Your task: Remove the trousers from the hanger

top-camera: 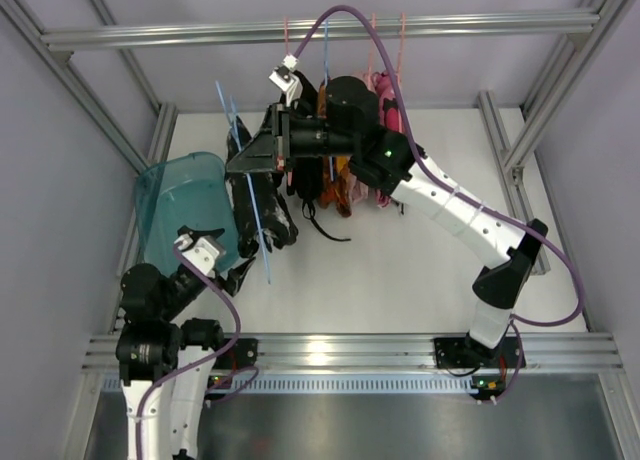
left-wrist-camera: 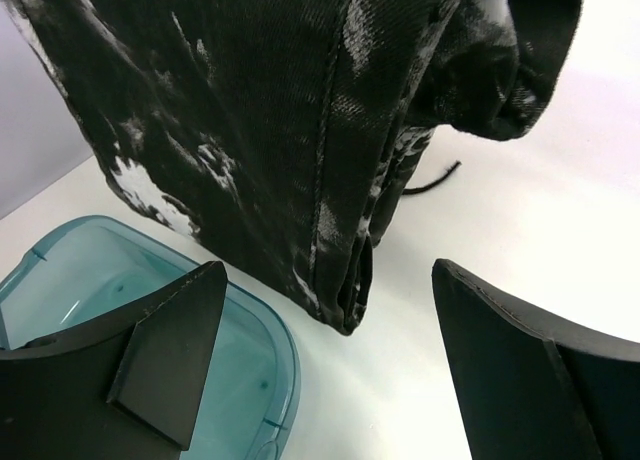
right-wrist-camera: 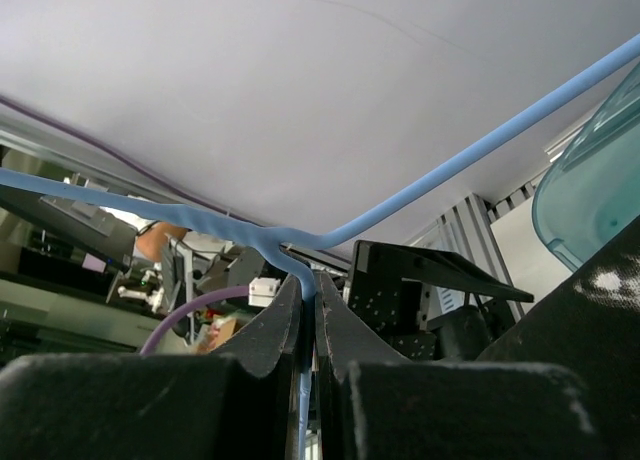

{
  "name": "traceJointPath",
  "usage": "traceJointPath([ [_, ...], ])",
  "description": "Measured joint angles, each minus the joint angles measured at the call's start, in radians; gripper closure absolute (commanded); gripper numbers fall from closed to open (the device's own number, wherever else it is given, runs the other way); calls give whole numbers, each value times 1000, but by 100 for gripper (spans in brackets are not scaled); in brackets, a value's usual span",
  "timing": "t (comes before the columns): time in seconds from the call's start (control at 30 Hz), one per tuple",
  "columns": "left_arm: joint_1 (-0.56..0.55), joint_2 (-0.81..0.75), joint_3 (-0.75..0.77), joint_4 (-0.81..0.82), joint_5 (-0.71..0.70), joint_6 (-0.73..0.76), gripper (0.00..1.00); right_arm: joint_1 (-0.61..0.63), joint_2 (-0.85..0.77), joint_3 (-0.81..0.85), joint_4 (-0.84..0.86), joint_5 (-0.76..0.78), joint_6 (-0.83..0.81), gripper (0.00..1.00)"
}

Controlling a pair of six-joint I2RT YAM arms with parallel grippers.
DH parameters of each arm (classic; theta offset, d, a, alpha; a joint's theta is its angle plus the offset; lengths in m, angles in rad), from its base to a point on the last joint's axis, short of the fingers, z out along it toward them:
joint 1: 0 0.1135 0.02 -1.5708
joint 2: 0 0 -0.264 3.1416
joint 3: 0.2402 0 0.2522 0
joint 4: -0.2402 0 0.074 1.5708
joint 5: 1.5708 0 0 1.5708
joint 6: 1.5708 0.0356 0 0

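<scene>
- Right gripper (right-wrist-camera: 308, 285): jaws pressed together on the thin blue hanger (right-wrist-camera: 450, 168), pinched at the junction where its arms meet the stem. The hanger is held raised above the white table (top-camera: 400, 270), apparently so that cloth can be drawn down and off it while the frame is kept steady.
- Left gripper (left-wrist-camera: 328, 265): fingers spread wide, nothing between them. It is placed low, just in front of the hem of the black white-speckled trousers (left-wrist-camera: 260, 130), beside the teal translucent plastic bin (left-wrist-camera: 60, 280). Judged: either a grasp on the hem is being prepared or the cloth has been let go; which cannot be told.
- Speckled trousers: draped from the hanger region down toward the left arm, the lower end hanging free above the table next to the bin. Whether the waist is threaded on the hanger bar cannot be told; it is hidden by the right gripper in the top view.
- Plain black trousers with dangling straps (top-camera: 308, 185): hung further right, under the right arm, straps trailing on the table.
- Judged next need: a pull on the speckled cloth toward the bin, with the hanger held fixed.
- Risk: hanger slipping in the narrow pinch.
</scene>
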State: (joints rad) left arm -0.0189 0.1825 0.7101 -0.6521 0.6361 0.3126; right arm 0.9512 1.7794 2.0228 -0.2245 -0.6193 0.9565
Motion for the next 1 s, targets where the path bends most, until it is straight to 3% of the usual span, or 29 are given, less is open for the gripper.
traceJointPath([
  [0.43,2,126,-51,220,-77,-105,12,24,0,3,0,39,18,100],
  [0.73,3,116,-64,271,-50,-171,1,28,3,38,-1,54,18,100],
  [1.0,3,159,-65,341,-97,-216,3,29,4,40,0,64,17,100],
])
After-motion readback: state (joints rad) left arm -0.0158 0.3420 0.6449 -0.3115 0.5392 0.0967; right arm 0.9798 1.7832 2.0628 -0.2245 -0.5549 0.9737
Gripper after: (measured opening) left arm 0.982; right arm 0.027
